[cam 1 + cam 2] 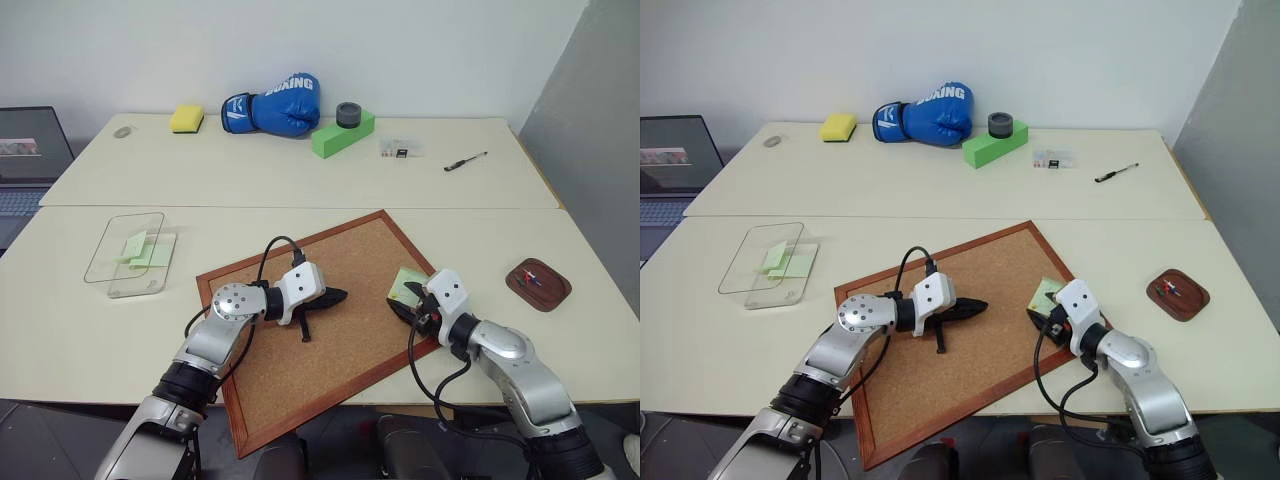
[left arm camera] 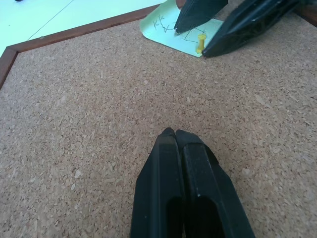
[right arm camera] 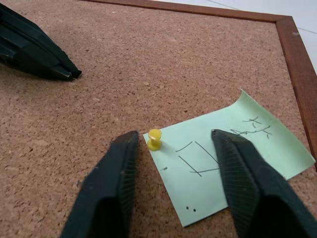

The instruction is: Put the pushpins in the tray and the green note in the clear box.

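I see the green note (image 3: 233, 158) lying flat on the corkboard (image 1: 330, 330) near its right edge, pen scribbles on its face, pinned at one corner by a yellow pushpin (image 3: 154, 139). My right gripper (image 3: 173, 163) sits low over that note with its jaws parted to a middling gap and nothing between them: the pin stands just inside one finger (image 3: 111, 188), close but apart from it as far as I can tell, and the other finger (image 3: 252, 183) covers part of the note's near side. From the head camera this gripper hides part of the note, but much of its pale green face shows above it.

My left gripper (image 2: 183, 148) is pressed fully closed and empty, its tips over bare cork at the middle of the board, well apart from the note, pointing towards the right gripper.

Far to the right of my right gripper, near the table edge, the dark reddish tray (image 1: 538, 284) holds a few tiny pins (image 1: 535, 278); red and blue heads show, but I can't count them. Well to the left of my left gripper the clear box (image 1: 125, 255) rests on the table with pale green paper (image 1: 137, 246) in it; its walls are hard to trace.

At the back of the table lie a blue boxing glove (image 1: 272, 105), a green foam block (image 1: 342, 133), a yellow sponge (image 1: 186, 118) and a pen (image 1: 465, 161).
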### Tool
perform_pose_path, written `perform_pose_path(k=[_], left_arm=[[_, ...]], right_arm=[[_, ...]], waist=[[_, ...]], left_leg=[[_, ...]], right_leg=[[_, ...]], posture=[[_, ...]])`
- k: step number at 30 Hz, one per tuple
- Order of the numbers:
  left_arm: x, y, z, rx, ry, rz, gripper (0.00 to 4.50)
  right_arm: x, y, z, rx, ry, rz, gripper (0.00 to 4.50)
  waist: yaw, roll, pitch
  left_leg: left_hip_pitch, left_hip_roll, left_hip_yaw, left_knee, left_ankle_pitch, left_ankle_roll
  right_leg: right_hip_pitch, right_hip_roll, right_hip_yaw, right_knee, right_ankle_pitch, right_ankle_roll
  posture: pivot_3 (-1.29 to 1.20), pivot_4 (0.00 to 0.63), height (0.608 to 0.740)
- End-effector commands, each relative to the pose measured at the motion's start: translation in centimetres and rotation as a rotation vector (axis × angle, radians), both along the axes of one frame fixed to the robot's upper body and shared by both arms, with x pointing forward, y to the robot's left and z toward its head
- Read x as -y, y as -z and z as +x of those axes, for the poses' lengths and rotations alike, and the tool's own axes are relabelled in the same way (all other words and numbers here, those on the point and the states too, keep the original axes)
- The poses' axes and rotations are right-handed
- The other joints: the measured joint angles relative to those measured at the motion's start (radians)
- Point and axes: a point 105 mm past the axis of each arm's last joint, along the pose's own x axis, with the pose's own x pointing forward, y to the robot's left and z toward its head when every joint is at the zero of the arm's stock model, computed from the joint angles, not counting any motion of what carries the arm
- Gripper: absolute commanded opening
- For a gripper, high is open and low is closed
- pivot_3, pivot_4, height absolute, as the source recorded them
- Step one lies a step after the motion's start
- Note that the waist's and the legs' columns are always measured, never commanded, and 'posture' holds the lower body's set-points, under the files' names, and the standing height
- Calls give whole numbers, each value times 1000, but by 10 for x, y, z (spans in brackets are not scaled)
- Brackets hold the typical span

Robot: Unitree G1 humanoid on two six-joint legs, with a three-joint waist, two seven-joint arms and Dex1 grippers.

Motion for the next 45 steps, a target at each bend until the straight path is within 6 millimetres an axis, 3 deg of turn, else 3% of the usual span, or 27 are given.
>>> perform_pose_path(k=[1, 9, 14, 19, 27, 30, 38, 45], left_arm=[[-19, 35, -5, -111, -59, 107, 0], [-21, 34, -5, -114, -66, 102, 0], [-22, 29, -2, -116, -87, 72, 0], [-27, 11, 6, -100, -127, 18, 0], [-36, -39, 25, -3, -175, -43, 0], [-35, -66, 35, 11, -211, -110, 0], [-10, -129, 33, -138, -125, -338, 1447], [2, -145, 32, -320, -108, -448, 2821]], right_arm=[[-5, -12, 1, 55, -22, 12, 1497], [-11, -20, -3, 81, -72, -1, 20], [-17, -31, -5, 128, -133, -42, 20], [-25, -51, -7, 202, -231, -110, 20], [-27, -67, -5, 292, -346, -278, 20], [-25, -70, -4, 325, -376, -341, 20], [-25, -82, 9, 440, -423, -470, 0], [-31, -100, 20, 585, -427, -547, 0]], waist=[[0, 0, 0], [0, 0, 0], [0, 0, 0], [-1, 0, 2], [-18, -6, 6], [-16, -7, 8], [0, -7, 8], [1, -7, 8]], left_leg=[[0, 0, 0, 0, 0, 0], [0, 0, 0, 0, 0, 0], [0, 0, 0, 0, 0, 0], [-2, 0, 0, 0, 0, 0], [-4, 0, -1, 0, 0, 0], [-10, -1, -1, 0, 0, 0], [-25, -1, -2, 1, 0, 0], [-24, -1, -2, 3, 0, 0]], right_leg=[[0, 0, 0, 0, 0, 0], [0, 0, 0, 0, 0, 0], [0, 0, 0, 0, 0, 0], [-2, 0, 0, 0, 0, 0], [-4, 0, -1, 0, 0, 0], [-9, 0, -1, 1, 4, 6], [-17, -1, -4, -1, 5, 8], [-17, -1, -5, 1, 5, 8]], posture=[[0, 150, 740], [0, 150, 740], [0, 150, 740], [0, 150, 740], [0, 150, 740], [0, 150, 740], [0, 150, 740], [0, 150, 740]])
